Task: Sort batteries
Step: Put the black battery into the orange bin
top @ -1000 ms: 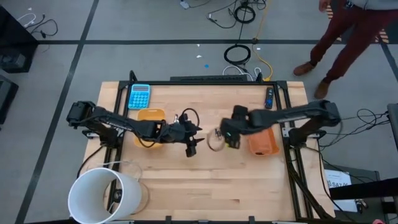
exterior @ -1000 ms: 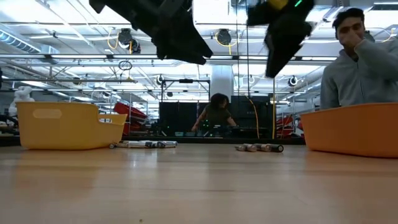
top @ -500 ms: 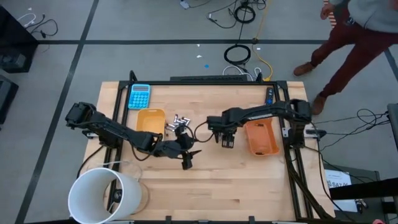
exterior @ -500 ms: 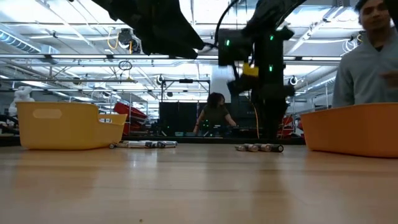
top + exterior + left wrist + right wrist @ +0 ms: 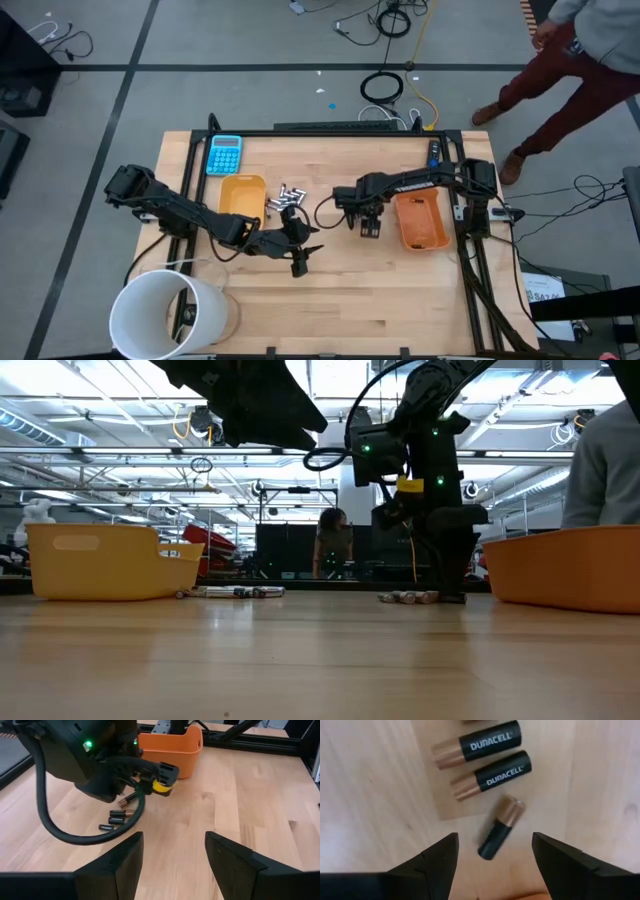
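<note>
Four black-and-copper batteries point(image 5: 490, 740) lie on the wood close to the orange tray point(image 5: 422, 220). My right gripper point(image 5: 495, 845) is open and low over them, pointing down. Its fingers stand on either side of the slanted one point(image 5: 500, 827) without touching it. The low view shows this gripper point(image 5: 440, 585) down at the table beside these cells point(image 5: 405, 597). A heap of silvery-grey batteries point(image 5: 283, 197) lies next to the yellow tray point(image 5: 243, 195). My left gripper point(image 5: 301, 262) is open, raised, nearer the near edge. Its wrist view point(image 5: 172, 840) looks at the dark cells point(image 5: 116, 817).
A blue calculator point(image 5: 224, 154) lies at the far left corner. A big white bucket point(image 5: 165, 313) stands at the near left corner. A person point(image 5: 580, 50) walks beyond the far right corner. Bare wood point(image 5: 380, 290) spans the near half of the table.
My right gripper has come down from high above the table to the dark batteries beside the orange tray, staying open. My left gripper has drawn back toward the near edge, which uncovers the silvery heap by the yellow tray.
</note>
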{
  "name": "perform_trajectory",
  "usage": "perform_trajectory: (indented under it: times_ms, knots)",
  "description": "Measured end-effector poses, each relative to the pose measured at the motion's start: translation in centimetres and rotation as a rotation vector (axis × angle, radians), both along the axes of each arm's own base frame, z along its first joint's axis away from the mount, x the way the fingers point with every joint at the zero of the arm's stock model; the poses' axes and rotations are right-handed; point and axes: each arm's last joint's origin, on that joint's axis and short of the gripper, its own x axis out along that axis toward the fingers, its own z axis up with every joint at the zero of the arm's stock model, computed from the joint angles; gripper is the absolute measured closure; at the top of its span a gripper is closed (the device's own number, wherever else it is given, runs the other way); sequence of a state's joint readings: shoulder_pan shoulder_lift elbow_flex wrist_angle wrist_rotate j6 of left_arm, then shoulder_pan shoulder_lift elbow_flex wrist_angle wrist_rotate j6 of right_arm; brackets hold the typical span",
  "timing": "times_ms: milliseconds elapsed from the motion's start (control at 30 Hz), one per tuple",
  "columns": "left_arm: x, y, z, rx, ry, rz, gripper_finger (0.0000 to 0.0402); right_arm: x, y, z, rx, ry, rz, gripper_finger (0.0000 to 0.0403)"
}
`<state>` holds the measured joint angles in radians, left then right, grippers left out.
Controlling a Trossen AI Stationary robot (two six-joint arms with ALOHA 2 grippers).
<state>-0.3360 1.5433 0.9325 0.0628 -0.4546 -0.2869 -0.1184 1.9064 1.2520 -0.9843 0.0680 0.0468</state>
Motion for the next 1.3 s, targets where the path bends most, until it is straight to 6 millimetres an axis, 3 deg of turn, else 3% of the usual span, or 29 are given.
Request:
perform_trajectory:
  times_ms: [533,833,967,1133,1300]
  knots:
    - [0.0,0.1,0.1,0.03,-0.003,-0.008,0.0179,0.5,-1.4,-0.1,-0.019,-0.065,-0.055,0.0188]
    - [0.1,0.3,0.0,0.038,0.007,-0.005,0.0179,0.9,-1.4,-2.9,-0.001,0.023,-0.051,0.0194]
    - [0.1,0.3,0.0,0.039,0.007,-0.005,0.0179,1.0,-1.3,-3.1,-0.001,0.027,-0.028,0.024]
    - [0.1,0.5,-0.1,0.033,0.016,-0.02,0.0179,1.1,-1.1,-3.2,-0.011,0.023,-0.004,0.0369]
    - [0.2,0.8,-0.2,0.061,0.046,-0.054,0.0179,1.5,-1.2,-2.3,-0.023,0.031,0.004,0.038]
